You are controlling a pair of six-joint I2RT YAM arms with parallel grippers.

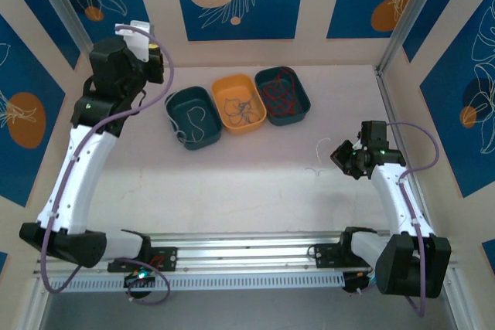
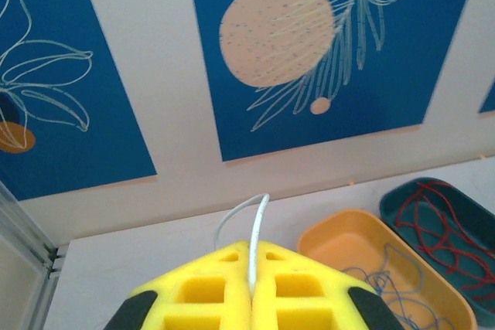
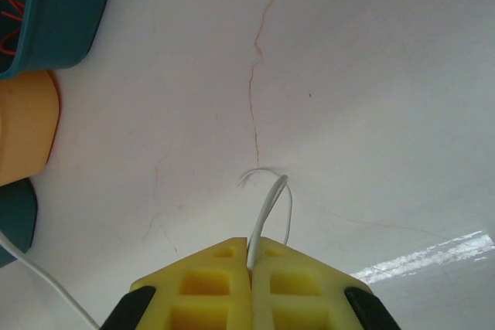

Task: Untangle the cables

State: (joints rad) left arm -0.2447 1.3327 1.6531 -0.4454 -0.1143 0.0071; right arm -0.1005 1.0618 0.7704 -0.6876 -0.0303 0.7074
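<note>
— Yellow left fingers point(image 2: 201, 291): state?
— Pressed together on a white cable point(image 2: 257, 229), raised above the counter's point(image 1: 255, 183) back-left corner. Right fingers point(image 3: 203, 284) pinch a white strand point(image 3: 267, 206) near its right edge, presumably bound for the trays point(image 1: 236, 77).

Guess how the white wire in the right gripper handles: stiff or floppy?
Probably springy, not limp: the white wire juts from the shut right gripper in a self-supporting arc. Likely very light, being so thin. It could slip out, since the pads pinch just a short stretch.
</note>
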